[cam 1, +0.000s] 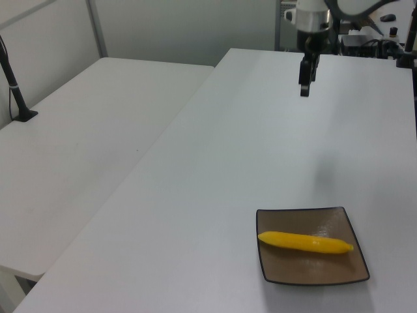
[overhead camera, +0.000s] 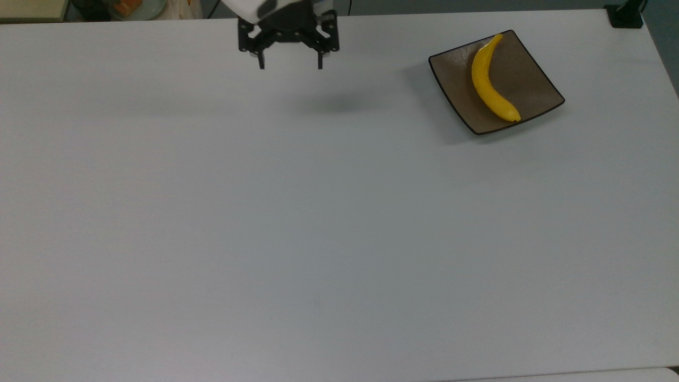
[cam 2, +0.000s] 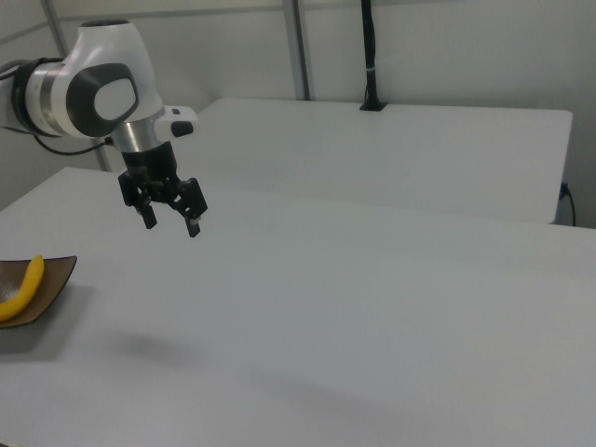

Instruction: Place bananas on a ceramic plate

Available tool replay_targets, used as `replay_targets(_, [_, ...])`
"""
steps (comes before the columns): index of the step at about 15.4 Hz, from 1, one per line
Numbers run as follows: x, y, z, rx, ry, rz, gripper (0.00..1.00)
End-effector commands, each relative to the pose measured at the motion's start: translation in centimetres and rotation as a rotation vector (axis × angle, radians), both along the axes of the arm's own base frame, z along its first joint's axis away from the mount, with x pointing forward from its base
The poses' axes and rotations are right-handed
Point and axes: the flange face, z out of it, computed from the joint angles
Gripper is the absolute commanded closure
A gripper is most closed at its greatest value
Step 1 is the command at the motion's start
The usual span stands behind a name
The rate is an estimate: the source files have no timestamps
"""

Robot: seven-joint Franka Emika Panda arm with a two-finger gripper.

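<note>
Lying across the plate (overhead camera: 530, 74), the banana (overhead camera: 489, 85) runs edge to edge over the dished centre, its dark tip near the rim on the top view's lower right. It touches nothing but the plate. In the left view the banana (cam 1: 305, 242) lies flat across the plate (cam 1: 313, 267), and in the right view the banana (cam 2: 22, 289) shows at the frame's left edge on the plate (cam 2: 51, 279).

The pincer (overhead camera: 290, 67) hangs well apart from the plate, off to the top view's left of it, above the bare white table (overhead camera: 318, 239) near its far edge. Its two black fingers point down and stand spread wide with nothing between them. A faint shadow lies on the table below the pincer and toward the plate.

In the right view the pincer (cam 2: 170, 225) hangs clear of the table, the plate low to the right view's left of it. In the left view the pincer (cam 1: 304, 91) is far behind the plate. A second white table (cam 1: 85, 143) stands beside the first.
</note>
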Motion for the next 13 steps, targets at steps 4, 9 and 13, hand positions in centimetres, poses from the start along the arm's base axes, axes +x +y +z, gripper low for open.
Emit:
replay_targets(4, [-0.4,-2.4,0.2,0.068,0.020,0.027,0.00])
replay_targets(9, [-0.3,-2.6,-0.7,0.033,0.034,0.034,0.00])
replay_targets(13, [-0.3,-2.5,-0.8,-0.006,0.037,0.050,0.00])
